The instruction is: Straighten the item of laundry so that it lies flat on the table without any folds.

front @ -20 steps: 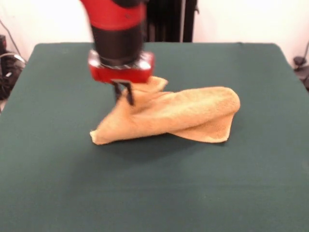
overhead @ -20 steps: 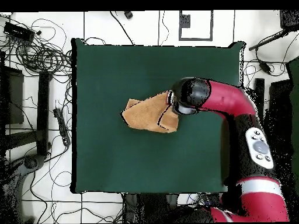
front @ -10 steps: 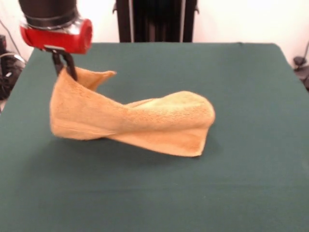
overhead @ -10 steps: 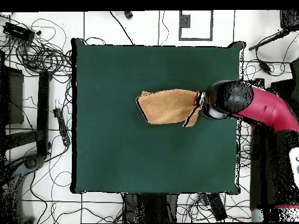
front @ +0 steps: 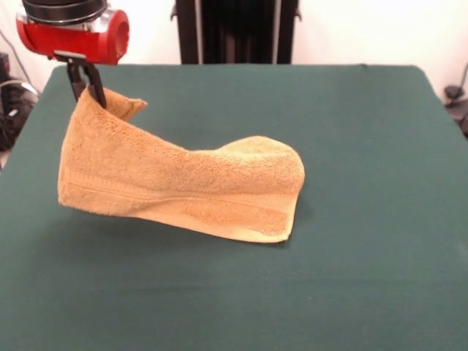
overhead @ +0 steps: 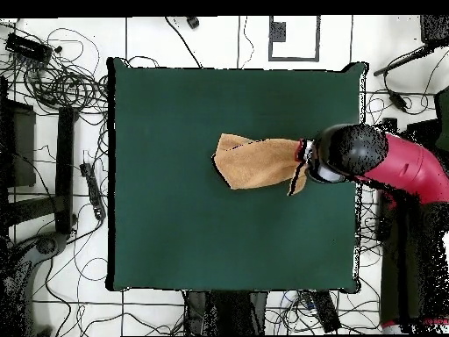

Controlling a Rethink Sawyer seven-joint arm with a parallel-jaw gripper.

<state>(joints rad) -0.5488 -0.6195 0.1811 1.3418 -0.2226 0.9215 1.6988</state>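
Towel corner pinched, raised off table.
Gripper (front: 86, 86) fingers closed on golden-tan terry hand towel (front: 183, 186); green-clothed table (front: 365, 219), cables (overhead: 61, 79) on floor.

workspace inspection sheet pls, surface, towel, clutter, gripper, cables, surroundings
Surface: table under plain dark green cloth, nothing on it but the towel.
Job's things: golden-tan towel, one corner lifted, far end resting on the table, still folded over itself, not flat.
Clutter: nothing seen on the table.
Gripper: gripper shut on the towel's raised corner, near the table's edge.
Cables: tangled cables on the floor around the table, none on it.
Surroundings: white tiled floor; black stand behind the table.
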